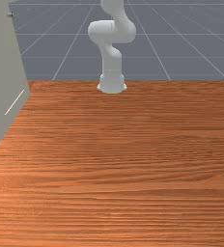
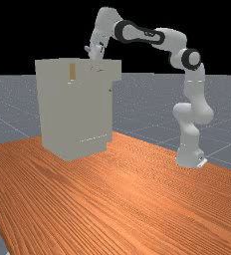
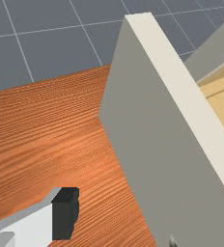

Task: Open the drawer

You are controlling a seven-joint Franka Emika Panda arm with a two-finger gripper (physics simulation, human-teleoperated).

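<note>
The gripper is reaching down beside the cabinet's upper part, close to the drawer. Its fingers are standing spread: one dark pad is facing open space in the wrist view, nothing pressing against it, with table surface showing between it and the drawer front. Where the other finger is ending is hard to tell.

The drawer is standing partly open at the cabinet's top, its pale grey front jutting from the body toward the arm's base, its tan inside showing behind that front. At the wrist view's edge, a small dark-and-light piece is showing against the drawer front; whether it is a handle, I cannot tell.

Lower on the cabinet, below the jutting drawer, a small knob is sticking out. A narrow tan patch is showing high on the cabinet's side in the far view. The wooden table is carrying the cabinet and spreading out around its foot. The arm's base is standing on the table, well apart from the cabinet, and beyond them the grey floor is stretching away behind the cabinet.
</note>
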